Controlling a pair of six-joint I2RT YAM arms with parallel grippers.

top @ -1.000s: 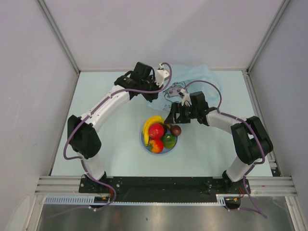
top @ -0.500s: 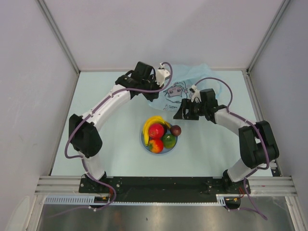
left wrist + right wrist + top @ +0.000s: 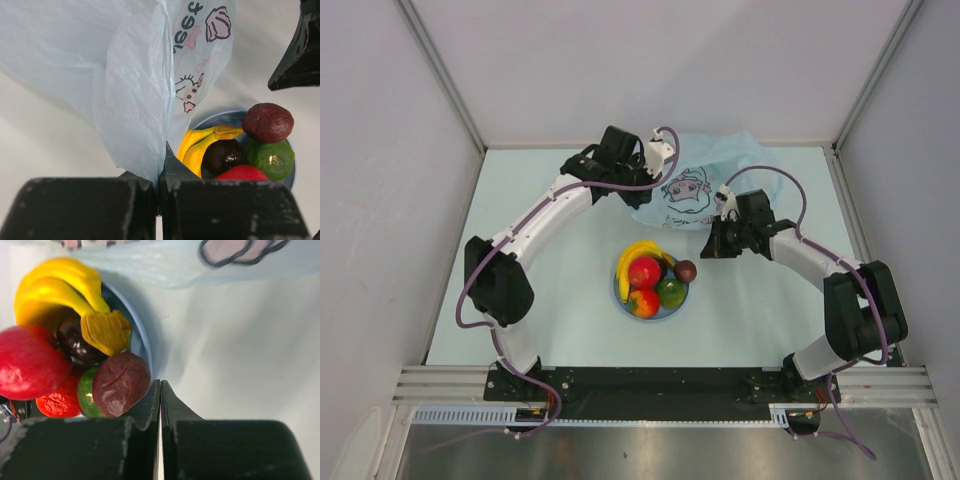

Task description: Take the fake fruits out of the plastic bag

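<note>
The fake fruits lie heaped on a round blue plate (image 3: 619, 292): a banana (image 3: 635, 254), a red apple (image 3: 644, 271), a red-orange fruit (image 3: 645, 302), a green fruit (image 3: 671, 292) and a maroon one (image 3: 685, 270) at the right rim. The plastic bag (image 3: 705, 180) lies crumpled behind the plate. My left gripper (image 3: 640, 198) is shut on the bag's edge (image 3: 135, 100), holding it up. My right gripper (image 3: 704, 247) is shut with nothing in it, just right of the maroon fruit (image 3: 120, 384).
White walls with metal corner posts (image 3: 855, 95) enclose the pale table (image 3: 550, 290) on three sides. Both arm bases stand on the black rail (image 3: 650, 385) at the near edge.
My right gripper has drawn back to the right, away from the plate, and its jaws have gone from open to shut. The left gripper keeps its hold on the bag.
</note>
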